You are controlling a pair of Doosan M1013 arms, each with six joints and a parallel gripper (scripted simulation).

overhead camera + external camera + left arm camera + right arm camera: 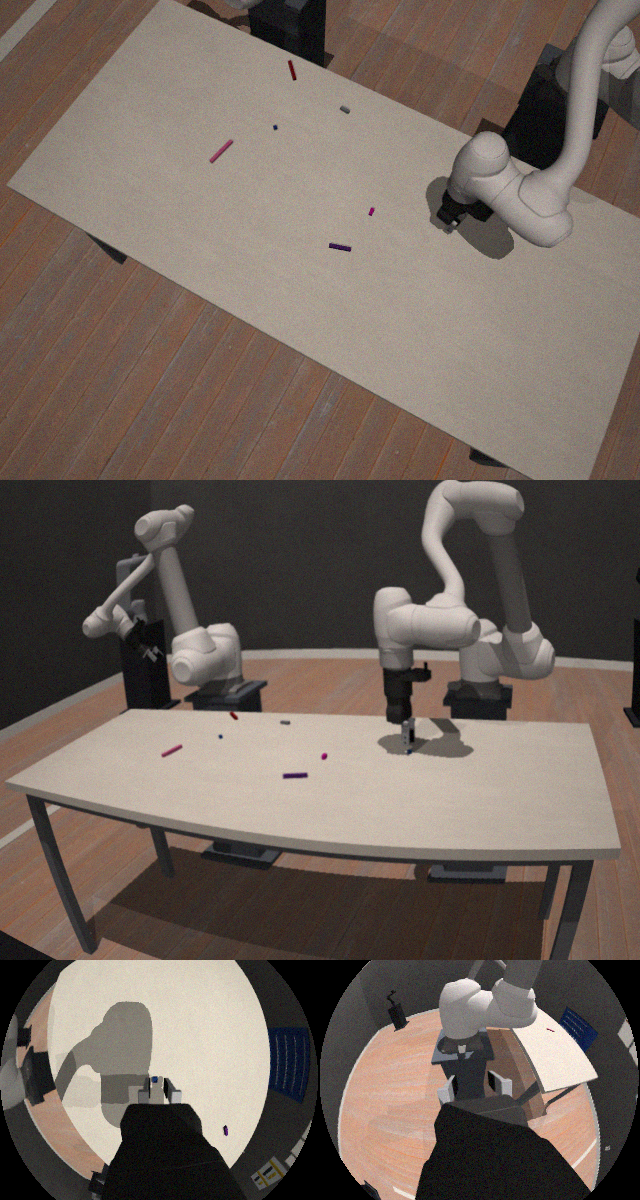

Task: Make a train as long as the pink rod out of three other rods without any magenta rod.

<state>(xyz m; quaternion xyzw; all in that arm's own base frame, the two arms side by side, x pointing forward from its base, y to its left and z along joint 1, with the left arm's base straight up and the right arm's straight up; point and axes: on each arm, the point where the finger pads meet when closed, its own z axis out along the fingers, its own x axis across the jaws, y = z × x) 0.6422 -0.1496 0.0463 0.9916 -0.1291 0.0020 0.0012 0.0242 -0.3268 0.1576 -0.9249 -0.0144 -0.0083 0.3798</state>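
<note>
My left gripper (408, 744) (157, 1083) is partly open, low over a blue rod (408, 751) (154, 1079) on the table, which shows just beyond the fingertips. My right gripper (152, 654) (472, 1079) is open and empty, off the table. The pink rod (221, 151) (172, 750) lies apart from the others. A second blue rod (275, 127) (220, 736), a grey rod (344, 109) (285, 722) and a red rod (292, 70) (234, 715) lie separately. A purple rod (340, 247) (295, 775) (226, 1131) lies nearer the front edge. No rods touch.
A magenta rod (371, 211) (324, 756) lies between the purple rod and my left gripper. The left arm (537, 206) (434, 624) reaches over the table (439, 335) (439, 810) and hides part of it in the top view. The red rod is near the back edge.
</note>
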